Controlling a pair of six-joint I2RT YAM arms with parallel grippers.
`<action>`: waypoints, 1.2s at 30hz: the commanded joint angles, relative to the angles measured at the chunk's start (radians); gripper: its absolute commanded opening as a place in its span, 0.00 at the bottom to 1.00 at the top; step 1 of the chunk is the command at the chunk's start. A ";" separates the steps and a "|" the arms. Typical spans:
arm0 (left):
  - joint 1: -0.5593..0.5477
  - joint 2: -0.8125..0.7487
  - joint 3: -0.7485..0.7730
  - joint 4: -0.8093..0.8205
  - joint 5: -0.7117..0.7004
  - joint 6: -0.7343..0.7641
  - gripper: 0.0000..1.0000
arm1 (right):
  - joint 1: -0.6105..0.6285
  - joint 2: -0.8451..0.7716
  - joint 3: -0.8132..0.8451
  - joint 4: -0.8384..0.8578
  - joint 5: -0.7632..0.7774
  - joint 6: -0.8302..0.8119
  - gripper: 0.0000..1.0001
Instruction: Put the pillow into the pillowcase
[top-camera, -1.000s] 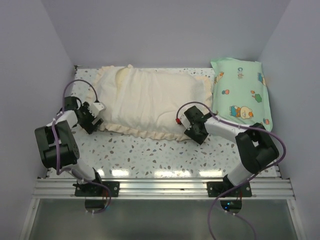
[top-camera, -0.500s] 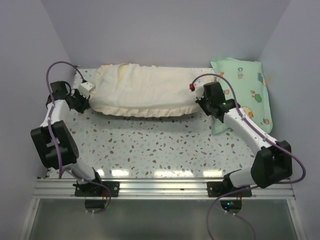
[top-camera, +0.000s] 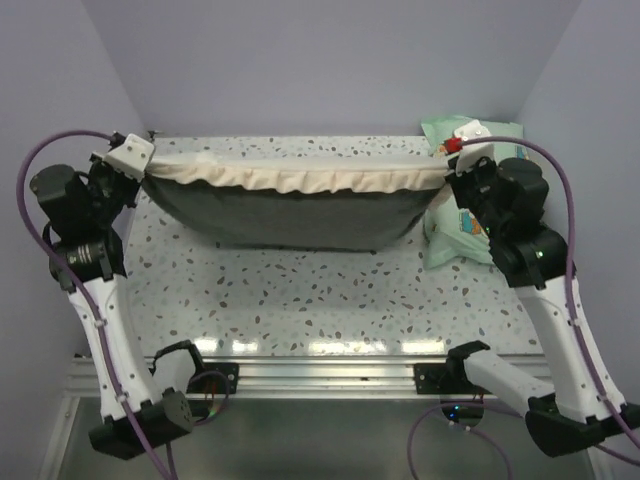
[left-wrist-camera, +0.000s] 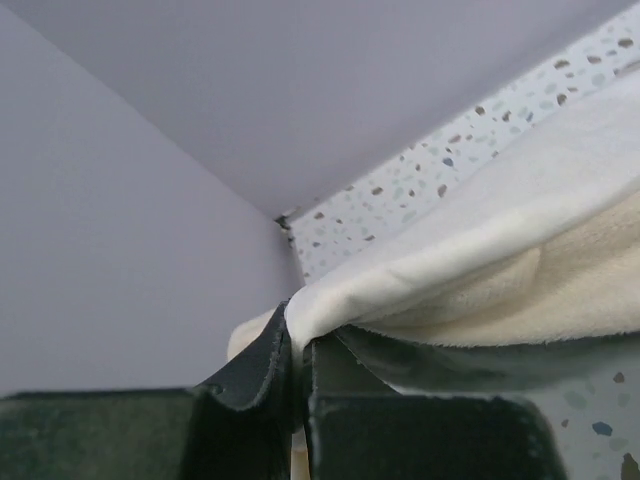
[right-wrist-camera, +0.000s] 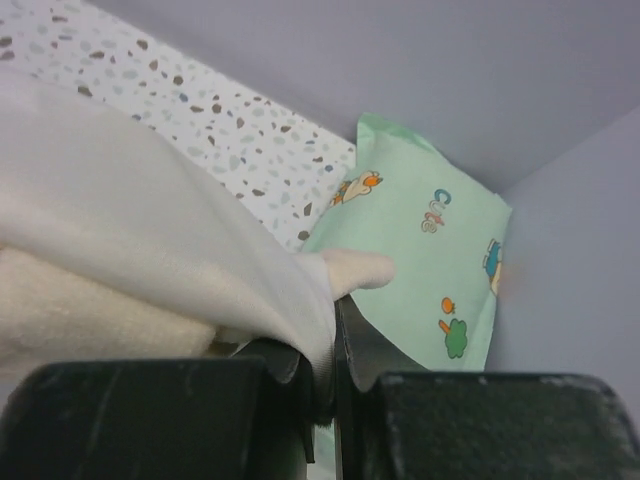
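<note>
So, both arms are up high w/ the pillowcase strung between them like a hammock, grey face toward me, cream ruffle along the top edge. L gripper is pinched tight on the left top corner; the left wrist cam shows the fabric clamped between the dark fingers, no gap. R gripper is doing the same on the right corner, jaws closed on the cream cloth.

The case hangs clear of the table along most of its length, belly sagging low in the middle. Can see the pillow outright, the mint-green one at the right. That thin, empty sag says it's not inside yet.

Looks like the early stage: pillow not in yet, empty case held up by its top corners to spread it on the table. Next move prob. needs both grips kept firm and level, a gentle shake or an even lowering, then laying it flat. R end hangs just beside the mint-green pillow, so it needs to come down w/o dragging that along.
</note>
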 joint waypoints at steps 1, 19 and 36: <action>0.027 -0.142 -0.020 0.093 -0.125 -0.044 0.00 | -0.019 -0.127 0.047 0.047 0.079 0.016 0.00; -0.105 0.808 0.552 0.012 -0.270 -0.246 0.63 | -0.071 0.896 0.628 0.082 0.142 0.006 0.81; -0.117 0.600 0.339 -0.315 -0.092 -0.268 1.00 | -0.163 0.531 0.191 -0.261 -0.439 0.191 0.99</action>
